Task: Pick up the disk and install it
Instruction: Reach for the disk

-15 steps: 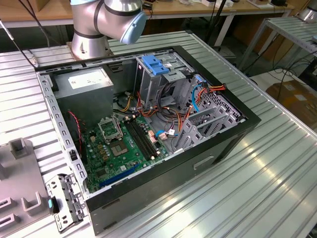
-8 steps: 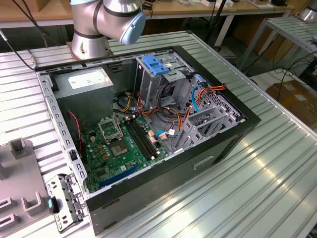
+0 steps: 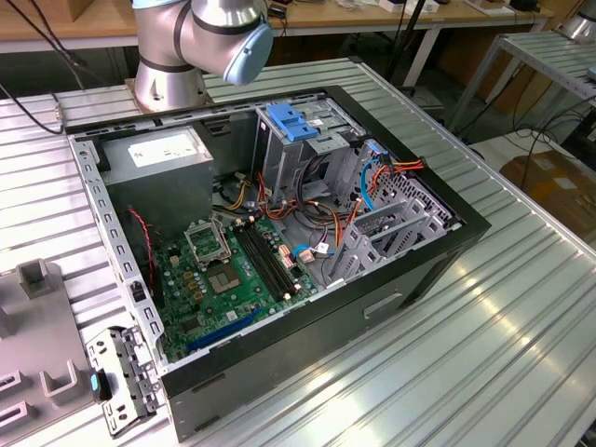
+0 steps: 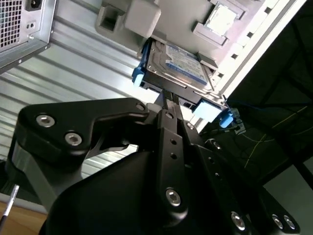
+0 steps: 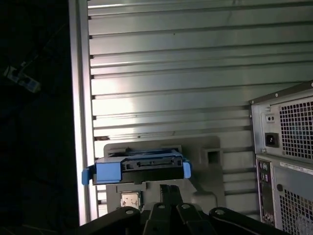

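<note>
The gripper (image 4: 168, 99) is meeting the near edge of the disk (image 4: 178, 66) – whether it is clamping that edge I cannot tell. The disk is sitting over a grey holder (image 5: 208, 147) on the slatted table (image 5: 171, 73), near the computer case's rear panel (image 5: 288, 147). The second wrist view is showing the disk's labelled top; the first wrist view is showing its connector end (blue rails either side). The exterior view is showing the case lying open – motherboard (image 3: 233, 279) exposed, blue latch plate (image 3: 291, 121) on the drive cage.
</note>
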Tool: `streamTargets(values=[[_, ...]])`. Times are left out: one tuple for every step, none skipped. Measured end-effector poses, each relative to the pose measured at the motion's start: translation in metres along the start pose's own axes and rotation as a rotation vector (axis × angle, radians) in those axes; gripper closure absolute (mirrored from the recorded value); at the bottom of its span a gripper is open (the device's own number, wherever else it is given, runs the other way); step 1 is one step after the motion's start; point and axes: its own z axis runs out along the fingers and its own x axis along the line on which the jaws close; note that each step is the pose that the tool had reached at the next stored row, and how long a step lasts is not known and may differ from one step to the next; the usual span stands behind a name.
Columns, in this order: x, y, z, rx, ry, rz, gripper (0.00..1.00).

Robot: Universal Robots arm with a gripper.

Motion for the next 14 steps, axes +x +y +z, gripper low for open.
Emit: streamTargets(values=[[0.0017,0.0000,0.0003,0.0016,0.0208,0.001,0.89],[0.0066,0.0004,0.0009,0.0023,0.0293,0.001,0.89],[0.0111,0.0012,0.0020,0.0022,0.0294,0.001,0.89],[0.0162,0.0020,0.0029,0.0026,0.0297,0.001,0.89],[0.0235,0.0022,0.0045,0.0028,0.0302,0.001,0.89],[0.0267,0.0022,0.0052,0.0028,0.0305,0.001,0.89],[0.0339,0.0022,0.0066,0.0030,0.0313,0.001,0.89],[0.0382,0.0022,0.0076,0.0030,0.0317,0.001,0.89],[0.0443,0.0021,0.0087,0.0029,0.0322,0.001,0.89],[0.0485,0.0019,0.0094,0.0029,0.0325,0.001,0.89],[0.0577,0.0013,0.0108,0.0031,0.0338,0.001,0.89],[0.0613,0.0009,0.0114,0.0032,0.0345,0.001,0.89],[0.0629,0.0008,0.0117,0.0032,0.0347,0.001,0.89],[0.0648,0.0007,0.0121,0.0032,0.0350,0.001,0.89]])
